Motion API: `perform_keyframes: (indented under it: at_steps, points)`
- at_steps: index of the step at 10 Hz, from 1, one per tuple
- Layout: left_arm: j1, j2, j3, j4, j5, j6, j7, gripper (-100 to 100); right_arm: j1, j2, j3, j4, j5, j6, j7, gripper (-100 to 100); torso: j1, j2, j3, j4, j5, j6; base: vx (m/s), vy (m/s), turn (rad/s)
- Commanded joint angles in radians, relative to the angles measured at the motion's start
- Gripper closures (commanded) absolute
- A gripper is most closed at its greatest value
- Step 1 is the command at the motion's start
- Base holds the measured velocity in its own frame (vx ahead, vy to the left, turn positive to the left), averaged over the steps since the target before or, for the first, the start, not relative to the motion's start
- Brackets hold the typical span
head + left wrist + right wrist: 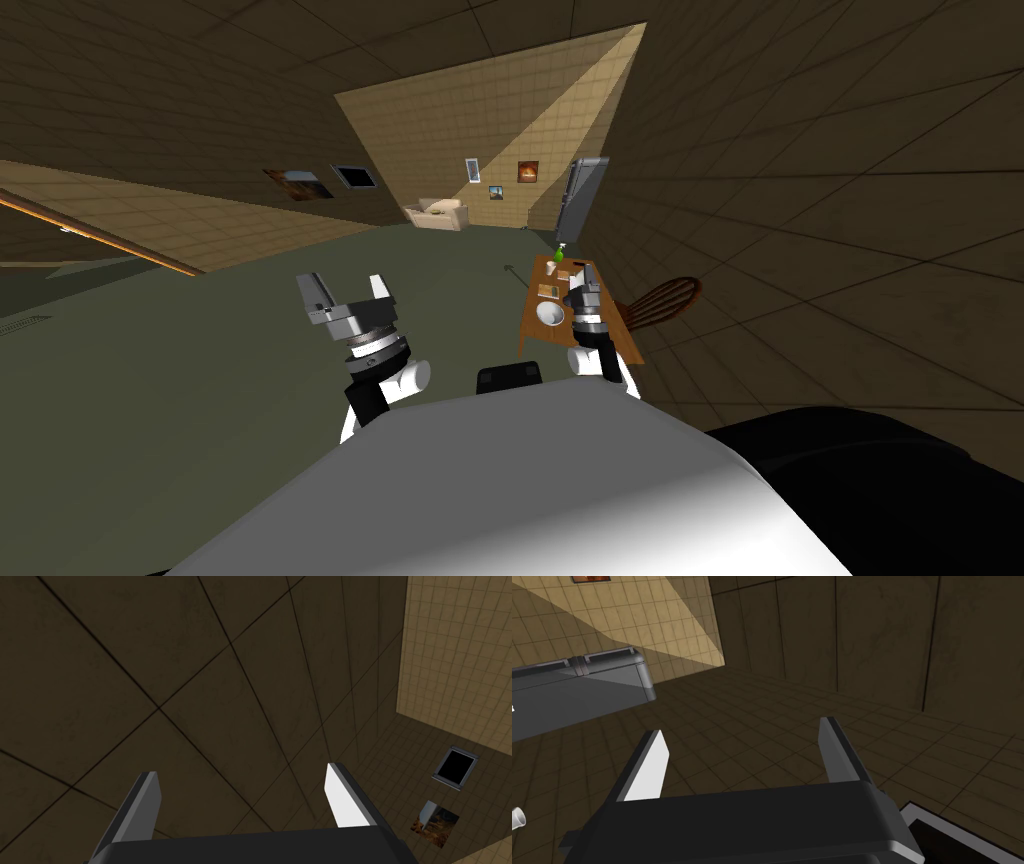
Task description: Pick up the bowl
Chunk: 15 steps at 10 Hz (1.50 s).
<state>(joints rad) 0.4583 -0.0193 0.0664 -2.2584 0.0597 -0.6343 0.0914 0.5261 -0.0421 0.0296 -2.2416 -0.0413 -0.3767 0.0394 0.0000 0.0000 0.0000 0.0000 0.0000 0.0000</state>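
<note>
Setting: You are looking down at a dim tiled room with a small wooden table (pixel 533 338) to your right and a dark wooden chair (pixel 662 299) just beyond its right side.
Bowl: The white bowl (pixel 549 314) sits upright on the near part of the table, close to its left edge.
Other table items: A green bottle (pixel 561 255) stands at the far end, and a few small objects too small to name lie between it and the bowl.
Right gripper: The right gripper (pixel 741 728) hangs over the table, just right of the bowl and not touching it. Its fingers are spread wide and hold nothing.
Right wrist camera: It faces a grey fridge (pixel 587 683) and the wall, not the bowl.
Left gripper: The left gripper (pixel 345 288) is raised over the bare floor, well left of the table, with its blades spread and empty.
Risk, aim: The right hand seems to point past the bowl, so lowering it now would likely miss.
Risk, push: A sideways nudge could slide the bowl off the nearby left edge.
Risk, grip: Thin blades may slip on a curved rim and tip the bowl.
</note>
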Motion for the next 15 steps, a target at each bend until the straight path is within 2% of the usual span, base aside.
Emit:
perform_keyframes:
  at_steps: [1, 5, 10, 11, 13, 14, 15]
  points:
    - [0.000, 0.000, 0.000, 0.000, 0.000, 0.000, 0.000, 0, -0.004, -0.029, 0.000, 0.018, 0.017, -0.003, 0.022, -100, 0.000, 0.000, 0.000, 0.000, 0.000, 0.000, -0.013, -0.008, 0.012]
    - [0.000, 0.000, 0.000, 0.000, 0.000, 0.000, 0.000, 0, -0.018, -0.116, 0.006, 0.082, 0.078, -0.014, 0.097, -100, -0.001, 0.002, 0.001, 0.000, 0.000, 0.000, -0.025, -0.013, 0.021]
    - [0.000, 0.000, 0.000, 0.000, 0.000, 0.000, 0.000, 0, -0.052, -0.262, 0.027, 0.217, 0.206, -0.035, 0.241, -100, -0.001, 0.003, 0.001, 0.001, 0.000, 0.000, -0.037, -0.005, 0.037]
    - [0.000, 0.000, 0.000, 0.000, 0.000, 0.000, 0.000, 0, -0.052, -0.269, 0.027, 0.217, 0.206, -0.035, 0.248, -100, 0.000, 0.002, 0.001, 0.001, 0.000, 0.000, -0.027, 0.010, 0.016]
    - [0.000, 0.000, 0.000, 0.000, 0.000, 0.000, 0.000, 0, -0.070, -0.333, 0.043, 0.284, 0.270, -0.044, 0.315, -100, 0.000, 0.002, 0.001, 0.000, 0.000, 0.000, -0.022, 0.013, 0.041]
    - [0.000, 0.000, 0.000, 0.000, 0.000, 0.000, 0.000, 0, -0.070, -0.337, 0.043, 0.284, 0.270, -0.044, 0.322, -100, 0.001, 0.001, 0.001, 0.000, 0.000, 0.000, -0.015, 0.012, 0.023]
    - [0.000, 0.000, 0.000, 0.000, 0.000, 0.000, 0.000, 0, -0.080, -0.371, 0.052, 0.320, 0.304, -0.050, 0.360, -100, 0.000, 0.001, 0.001, 0.000, 0.000, 0.000, -0.017, 0.014, 0.049]
